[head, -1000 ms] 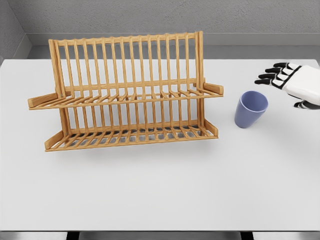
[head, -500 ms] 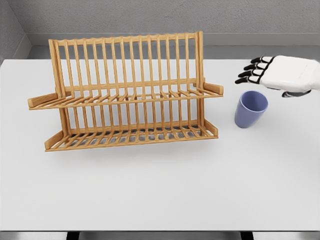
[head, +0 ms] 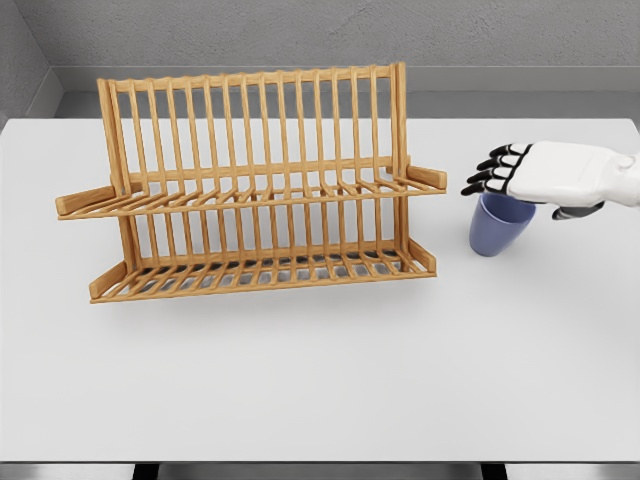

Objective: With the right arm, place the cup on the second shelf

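On my screen the smooth, matte white tabletop [head: 300,390] fills most of the view, with a grey textured wall behind it. Toward the left stands a wooden rack [head: 250,185], honey-coloured, built of thin round slats: a tall upright back of vertical bars and two slatted shelves jutting forward, the upper shelf [head: 250,195] about halfway up and the lower shelf [head: 260,272] close to the tabletop. I see nothing on either shelf. To the right of the rack, apart from it, sits the cup [head: 495,230], a plain blue-violet tapered tumbler, narrower at its base, standing on the tabletop and leaning slightly. My right hand [head: 535,172], glossy white with black fingertips [head: 485,177], comes in from the right edge and hovers palm-down over the cup's rim, covering part of its mouth. The fingers are stretched out and relaxed, gripping nothing; I cannot tell whether the palm touches the rim.
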Available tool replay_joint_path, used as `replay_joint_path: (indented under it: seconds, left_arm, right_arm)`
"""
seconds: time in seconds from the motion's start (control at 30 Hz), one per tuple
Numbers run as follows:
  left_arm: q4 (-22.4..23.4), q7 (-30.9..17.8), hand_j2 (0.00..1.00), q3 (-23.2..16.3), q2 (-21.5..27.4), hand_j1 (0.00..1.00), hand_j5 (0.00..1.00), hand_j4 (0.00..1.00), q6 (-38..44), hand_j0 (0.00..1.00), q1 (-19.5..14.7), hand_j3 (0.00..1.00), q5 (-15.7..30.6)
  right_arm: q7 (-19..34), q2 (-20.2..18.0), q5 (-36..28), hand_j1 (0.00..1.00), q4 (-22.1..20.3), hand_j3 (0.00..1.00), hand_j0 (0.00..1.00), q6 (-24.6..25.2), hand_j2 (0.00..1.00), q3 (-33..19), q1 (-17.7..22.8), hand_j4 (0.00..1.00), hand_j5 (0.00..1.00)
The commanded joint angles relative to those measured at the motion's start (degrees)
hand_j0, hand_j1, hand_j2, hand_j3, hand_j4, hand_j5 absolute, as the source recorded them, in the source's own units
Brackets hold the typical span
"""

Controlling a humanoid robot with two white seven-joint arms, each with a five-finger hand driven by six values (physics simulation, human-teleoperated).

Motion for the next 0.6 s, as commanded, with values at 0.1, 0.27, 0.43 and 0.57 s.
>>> replay_joint_path:
  seconds: [0.1,0.27,0.43,0.57]
  left_arm:
    - [0.0,0.0,1.00,0.0,0.0,1.00,1.00,1.00,0.0,1.00,0.0,1.00,0.0]
    - [0.0,0.0,1.00,0.0,0.0,1.00,1.00,1.00,0.0,1.00,0.0,1.00,0.0]
    - [0.0,0.0,1.00,0.0,0.0,1.00,1.00,1.00,0.0,1.00,0.0,1.00,0.0]
    - [0.0,0.0,1.00,0.0,0.0,1.00,1.00,1.00,0.0,1.00,0.0,1.00,0.0]
  right_arm:
    - [0.0,1.8,-0.1,1.00,1.7,1.00,1.00,0.1,1.00,0.2,-0.6,1.00,1.00]
    - [0.0,2.3,-0.1,1.00,2.9,1.00,1.00,0.1,1.00,2.1,-0.8,1.00,1.00]
    - [0.0,2.4,-0.1,1.00,2.9,1.00,1.00,0.1,1.00,2.4,-0.8,1.00,1.00]
    - [0.0,2.5,-0.1,1.00,4.1,1.00,1.00,0.2,1.00,3.6,-1.1,1.00,1.00]
